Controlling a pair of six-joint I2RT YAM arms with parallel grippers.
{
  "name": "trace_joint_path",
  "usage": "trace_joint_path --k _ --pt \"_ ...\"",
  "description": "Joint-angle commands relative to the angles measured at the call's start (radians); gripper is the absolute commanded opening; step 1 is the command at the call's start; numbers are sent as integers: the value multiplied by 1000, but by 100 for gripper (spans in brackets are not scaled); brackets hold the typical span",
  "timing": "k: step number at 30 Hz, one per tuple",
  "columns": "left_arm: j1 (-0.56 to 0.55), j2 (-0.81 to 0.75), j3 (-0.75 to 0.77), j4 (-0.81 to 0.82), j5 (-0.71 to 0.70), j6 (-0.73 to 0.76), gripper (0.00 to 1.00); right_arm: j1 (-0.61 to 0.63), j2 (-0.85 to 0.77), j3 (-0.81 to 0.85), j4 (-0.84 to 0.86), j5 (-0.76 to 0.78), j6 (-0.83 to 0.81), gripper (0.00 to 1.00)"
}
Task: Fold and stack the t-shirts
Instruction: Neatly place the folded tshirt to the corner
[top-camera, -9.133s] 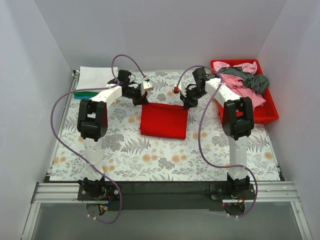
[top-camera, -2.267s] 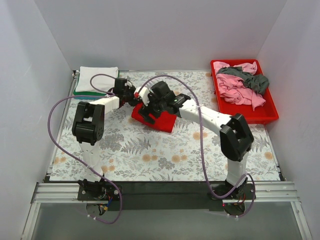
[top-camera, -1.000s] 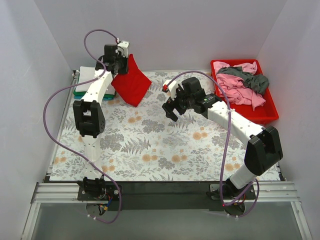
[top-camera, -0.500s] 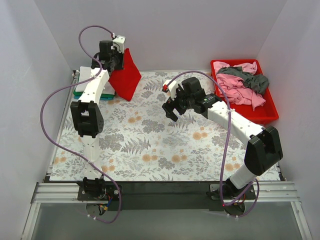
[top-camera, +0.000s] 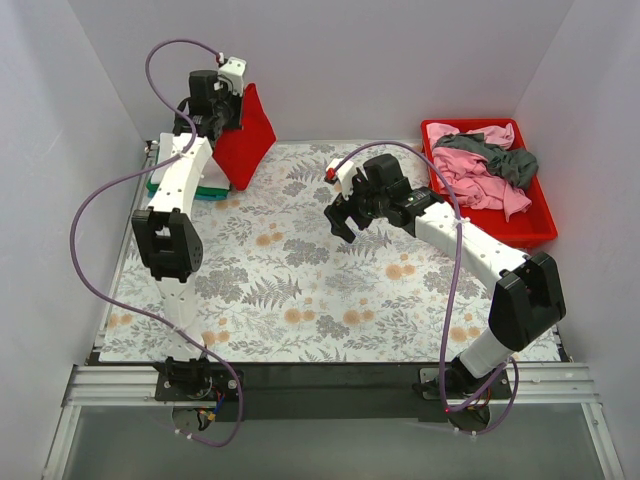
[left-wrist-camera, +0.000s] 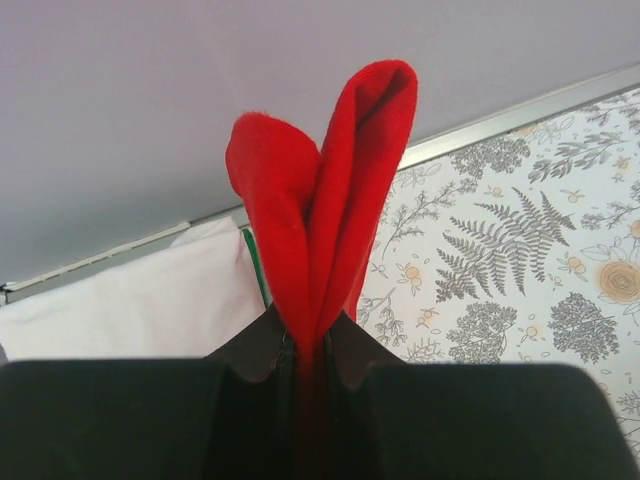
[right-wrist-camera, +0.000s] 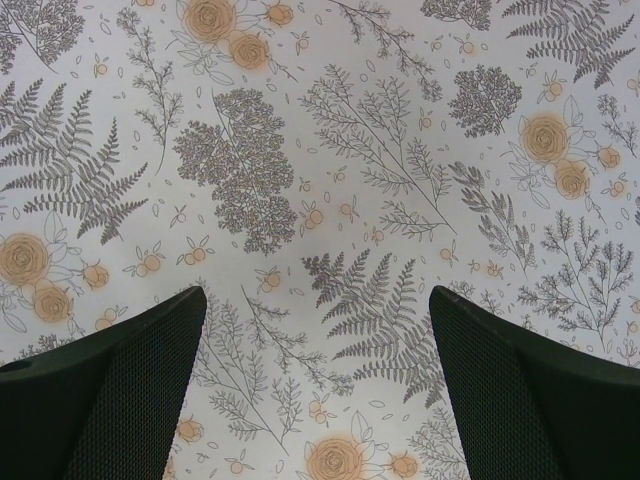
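Two arms raised, red t-shirt held up at far left

Mid-surface, the right fingers (right-wrist-camera: 100, 400) are spread wide with nothing between them, hovering over the floral surface (top-camera: 300, 290). To the right, a red tray (top-camera: 540, 228) holds a crumpled pink t-shirt (top-camera: 470, 182) with a dark grey t-shirt (top-camera: 508, 160) lying partly over it. Far left, the left fingers (left-wrist-camera: 250, 352) are clamped tight on a fold of the red t-shirt (left-wrist-camera: 335, 190), which is held in the air clear of the surface. Just behind it, at the far-left corner, lies a folded white t-shirt (left-wrist-camera: 130, 300). Only an edge of a green t-shirt (left-wrist-camera: 255, 262) shows at its side.
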Motion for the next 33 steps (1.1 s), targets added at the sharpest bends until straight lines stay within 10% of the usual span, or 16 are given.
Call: trace_joint_path --k 1,33 --pt "5 -136 -2 41 0 17 0 -3 -8 39 3 -18 15 98" --pt "75 -66 -19 47 -11 55 0 -3 47 65 -14 -30 15 98"
